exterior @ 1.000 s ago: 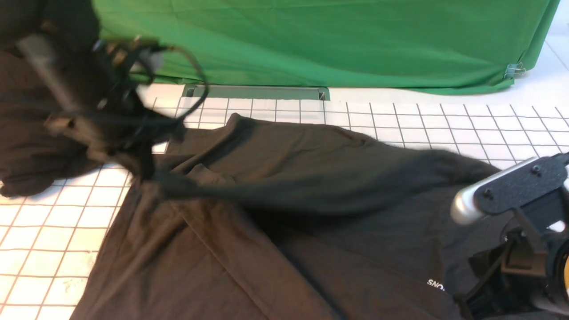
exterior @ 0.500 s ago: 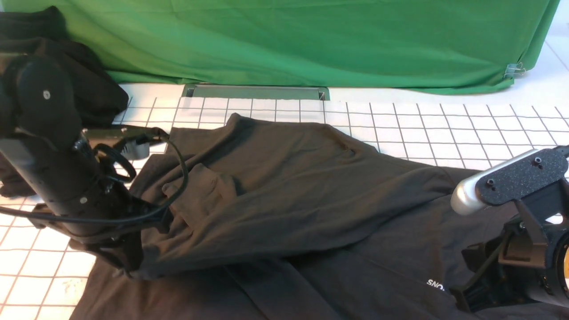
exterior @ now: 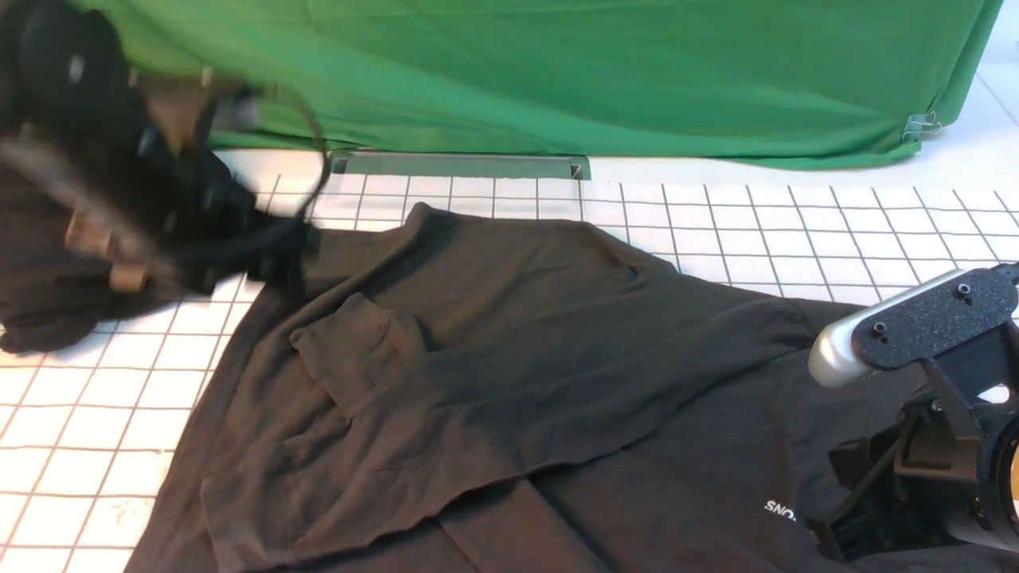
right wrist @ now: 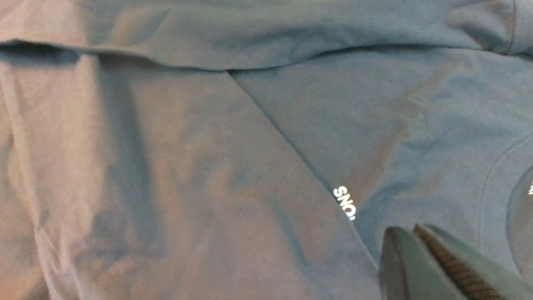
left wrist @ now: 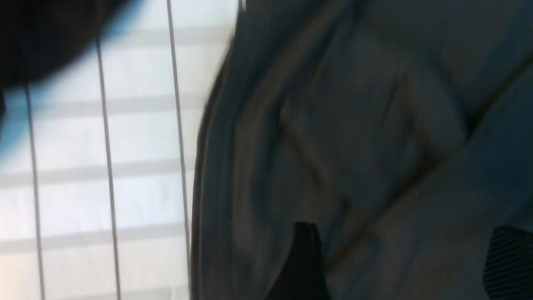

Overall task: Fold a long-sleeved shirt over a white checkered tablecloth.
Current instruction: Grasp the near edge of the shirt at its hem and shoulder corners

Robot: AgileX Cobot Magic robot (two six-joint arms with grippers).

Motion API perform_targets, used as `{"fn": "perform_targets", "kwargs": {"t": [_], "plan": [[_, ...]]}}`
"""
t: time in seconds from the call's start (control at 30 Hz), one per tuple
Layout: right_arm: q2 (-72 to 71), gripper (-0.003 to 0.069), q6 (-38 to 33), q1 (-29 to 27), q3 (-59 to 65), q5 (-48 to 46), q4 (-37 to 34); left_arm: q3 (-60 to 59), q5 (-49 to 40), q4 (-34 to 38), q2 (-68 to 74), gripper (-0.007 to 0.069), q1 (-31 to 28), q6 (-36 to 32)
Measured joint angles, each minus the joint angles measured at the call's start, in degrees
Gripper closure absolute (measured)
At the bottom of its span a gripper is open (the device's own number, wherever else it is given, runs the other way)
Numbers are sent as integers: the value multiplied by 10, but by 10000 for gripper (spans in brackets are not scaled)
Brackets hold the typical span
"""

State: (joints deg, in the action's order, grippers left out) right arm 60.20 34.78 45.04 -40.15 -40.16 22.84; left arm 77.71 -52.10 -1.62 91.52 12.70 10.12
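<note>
The dark brownish long-sleeved shirt (exterior: 517,334) lies spread on the white checkered tablecloth (exterior: 796,223), one sleeve (exterior: 358,358) folded across its body. White print letters (exterior: 779,509) peek out beside the fold. My left arm (exterior: 159,207) is a blur, raised over the shirt's far left corner. In the left wrist view my left gripper (left wrist: 408,262) is open above the shirt (left wrist: 354,125) with nothing between its fingers. My right gripper (right wrist: 416,235) is shut, empty, and well above the shirt (right wrist: 187,166) near the print (right wrist: 344,203) and the collar (right wrist: 487,200).
A blacker, bulkier garment (exterior: 48,310) sits heaped at the left edge behind my left arm. A green fabric backdrop (exterior: 557,72) closes off the far side, with a metal channel (exterior: 462,165) at its foot. My right arm (exterior: 923,334) fills the lower right corner.
My left gripper has opened and let go of the sleeve, then swung up and back to the far left. The sleeve now lies flat across the shirt. The right arm has not moved.
</note>
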Motion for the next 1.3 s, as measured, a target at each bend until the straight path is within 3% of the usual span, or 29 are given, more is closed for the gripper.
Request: {"fn": "perform_targets", "kwargs": {"t": [0.2, 0.5, 0.83, 1.07, 1.2, 1.3], "plan": [[0, 643, 0, 0, 0, -1, -2, 141, 3, -2, 105, 120, 0, 2], [0, 638, -6, 0, 0, -15, -13, 372, 3, -98, 351, 127, -2, 4], [0, 638, -15, 0, 0, -72, -14, 420, -6, -110, 451, 127, -29, 4], [0, 633, -15, 0, 0, -73, -15, 423, -6, -53, 462, 150, -52, -27], [0, 629, -15, 0, 0, -73, -15, 424, 4, -40, 464, 278, -53, -60], [0, 628, -15, 0, 0, -73, -15, 424, 8, -36, 465, 421, -53, -74]]}}
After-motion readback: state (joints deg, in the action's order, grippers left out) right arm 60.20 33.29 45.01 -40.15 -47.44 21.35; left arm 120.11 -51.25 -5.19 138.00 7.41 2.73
